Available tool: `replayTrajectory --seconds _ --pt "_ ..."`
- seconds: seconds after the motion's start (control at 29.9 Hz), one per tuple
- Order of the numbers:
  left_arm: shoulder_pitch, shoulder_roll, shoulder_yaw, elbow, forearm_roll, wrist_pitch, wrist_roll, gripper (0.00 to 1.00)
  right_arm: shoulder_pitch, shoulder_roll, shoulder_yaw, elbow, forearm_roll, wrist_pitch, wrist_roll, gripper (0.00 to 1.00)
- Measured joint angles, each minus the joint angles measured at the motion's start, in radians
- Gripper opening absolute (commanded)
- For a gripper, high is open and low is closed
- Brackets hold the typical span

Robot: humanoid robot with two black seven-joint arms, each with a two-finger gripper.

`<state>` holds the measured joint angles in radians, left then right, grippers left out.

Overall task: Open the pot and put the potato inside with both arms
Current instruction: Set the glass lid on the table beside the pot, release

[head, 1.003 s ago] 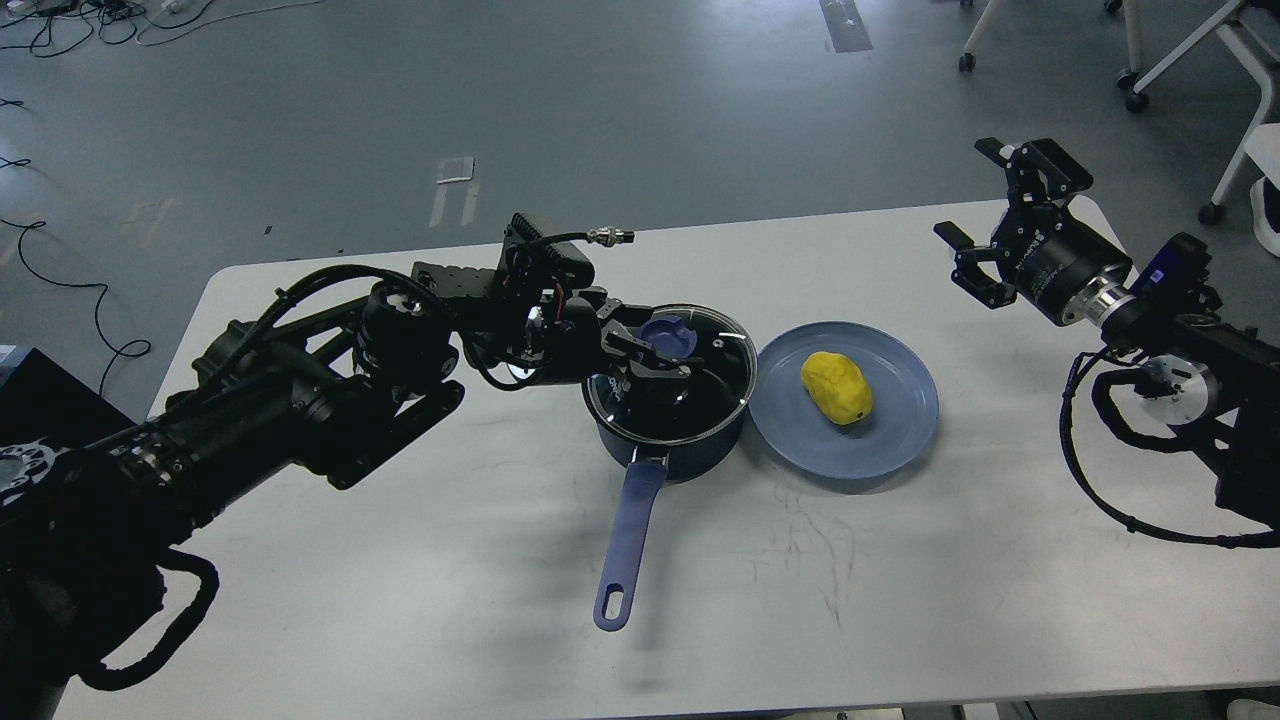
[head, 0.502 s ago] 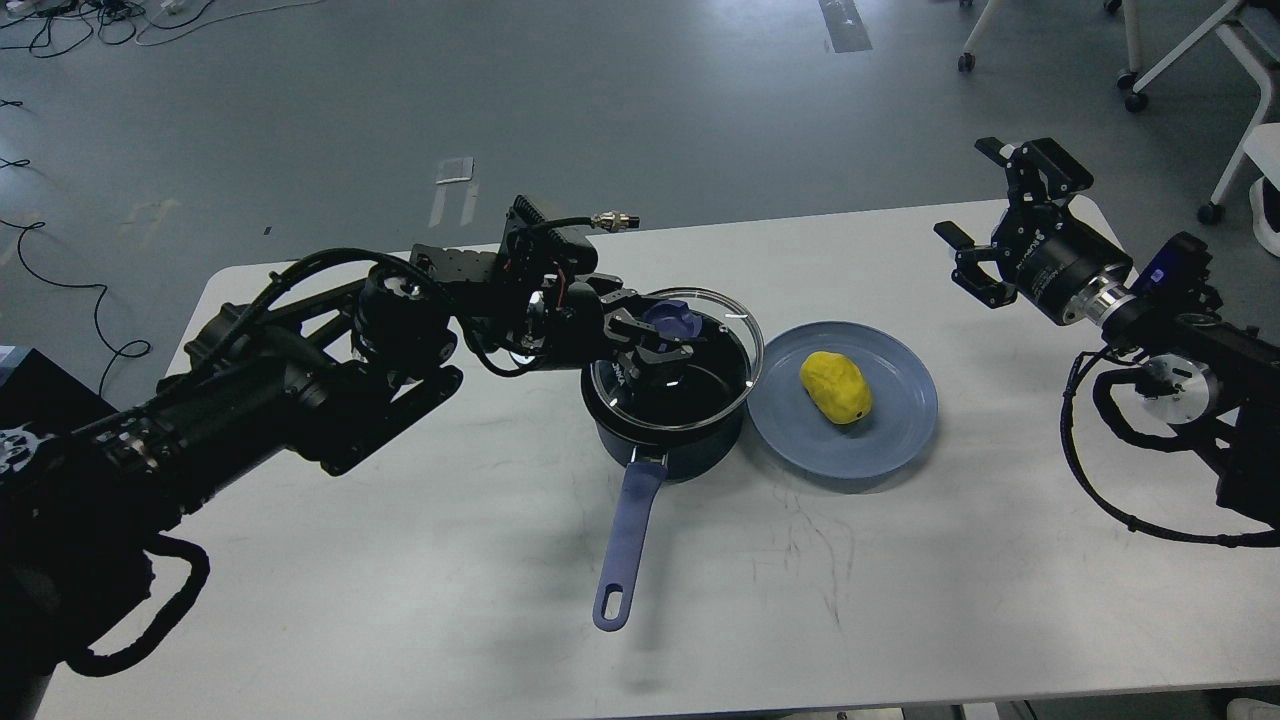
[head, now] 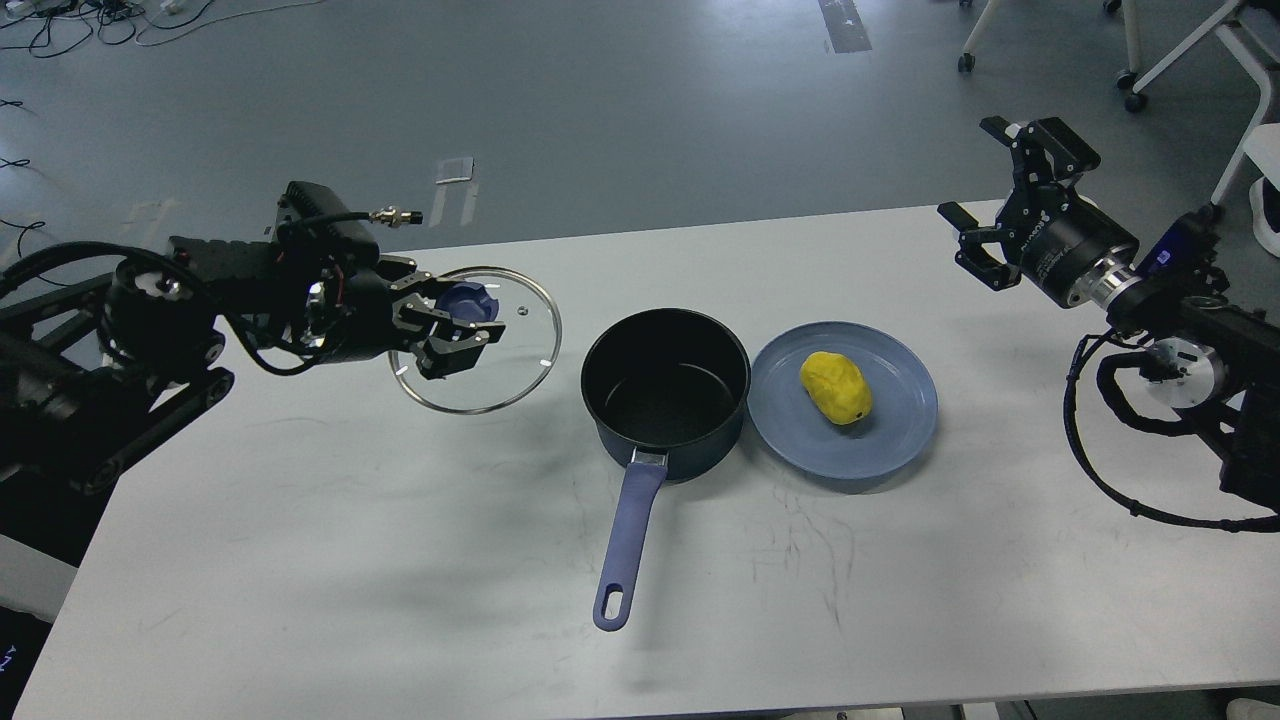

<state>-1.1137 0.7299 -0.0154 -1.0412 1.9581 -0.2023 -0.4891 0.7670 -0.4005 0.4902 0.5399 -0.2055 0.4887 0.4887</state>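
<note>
A dark blue pot (head: 667, 392) with a long blue handle stands open at the table's middle. My left gripper (head: 452, 322) is shut on the blue knob of the glass lid (head: 500, 350) and holds the lid in the air, left of the pot. A yellow potato (head: 837, 387) lies on a blue plate (head: 900, 430) just right of the pot. My right gripper (head: 985, 215) is open and empty, raised above the table's far right corner, well apart from the potato.
The white table (head: 400, 560) has its far edge just behind the pot and plate. Office chair legs (head: 1150, 60) stand on the floor at the back right. Cables lie on the floor at the left.
My left gripper has lifted the glass lid off the pot and carried it to the left, leaving the pot open. The right gripper has risen slightly.
</note>
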Motion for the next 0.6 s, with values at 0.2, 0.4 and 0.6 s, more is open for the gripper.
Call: replayTrajectory --seconds 0.2,0.4,0.6 --pt "0.095 0.034 0.007 0.018 -0.003 0.029 0.0 0.46 -0.004 0.0 -0.001 0.0 0.0 0.0 0.0 1.0" --pt "0.155 0.036 0.004 0.064 -0.008 0.063 0.0 0.48 -0.007 0.002 -0.001 0.0 0.0 0.0 0.0 1.0" --pt "0.199 0.031 0.002 0.097 -0.038 0.087 0.0 0.54 -0.011 0.001 -0.001 0.001 0.0 0.0 0.0 1.0"
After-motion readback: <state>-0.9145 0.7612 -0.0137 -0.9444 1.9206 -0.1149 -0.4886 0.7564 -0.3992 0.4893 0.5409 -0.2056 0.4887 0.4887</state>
